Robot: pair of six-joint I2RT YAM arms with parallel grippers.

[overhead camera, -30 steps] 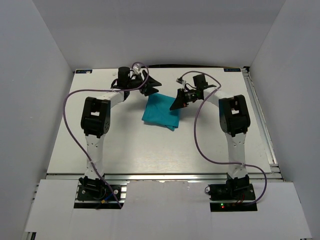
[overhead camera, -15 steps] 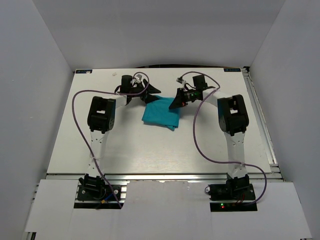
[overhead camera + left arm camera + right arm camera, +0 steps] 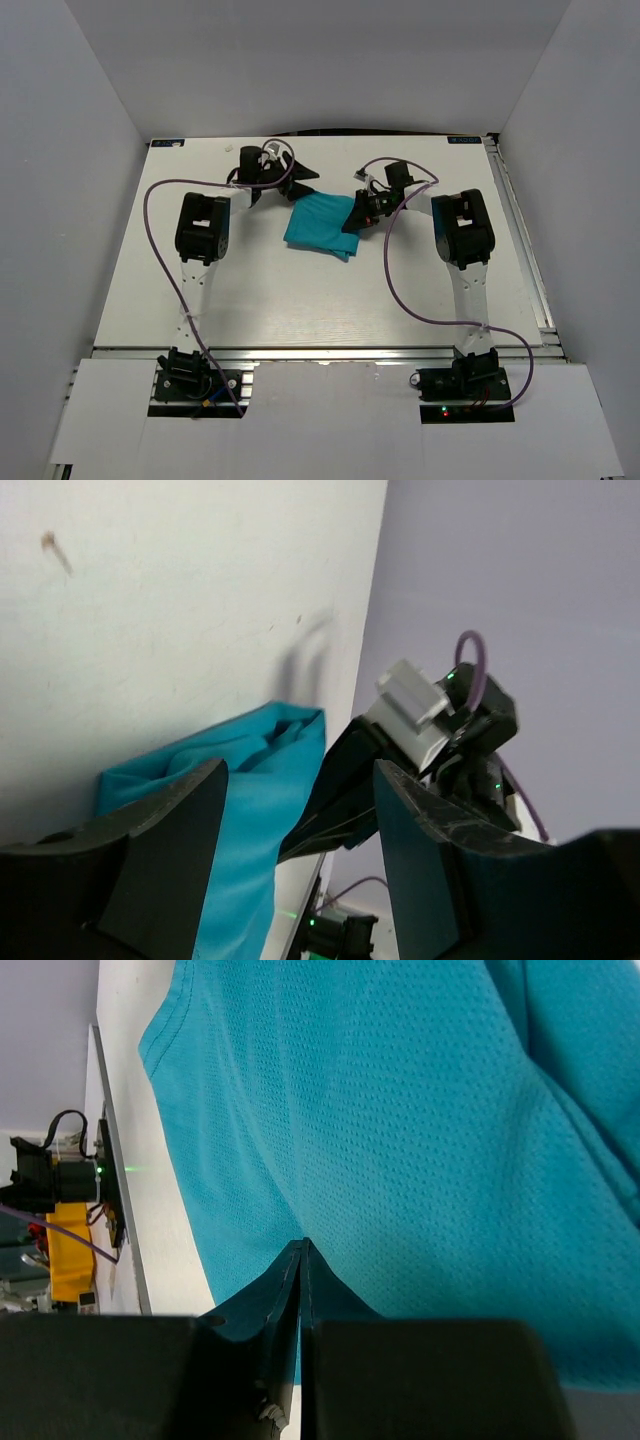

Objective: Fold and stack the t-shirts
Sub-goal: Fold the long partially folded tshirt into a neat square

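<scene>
A teal t-shirt (image 3: 318,226) lies folded into a small rectangle on the far middle of the white table (image 3: 280,300). My left gripper (image 3: 303,188) hovers at the shirt's far left corner, open, with nothing between its fingers. In the left wrist view the t-shirt (image 3: 255,780) shows past the left gripper (image 3: 300,772), beside the right arm's black head. My right gripper (image 3: 349,224) is shut, its tips down on the shirt's right edge. In the right wrist view the right gripper (image 3: 302,1243) points at the mesh cloth (image 3: 420,1130), and no fold shows between the jaws.
A metal rail (image 3: 522,240) runs along the table's right edge. Grey walls close in the far side and both flanks. Purple cables (image 3: 395,290) loop from each arm over the table. The arm bases (image 3: 190,380) sit at the near edge.
The left arm's elbow shifted and its gripper settled near the shirt's far left corner. The right gripper moved down and nearer onto the shirt's right edge, still shut.
</scene>
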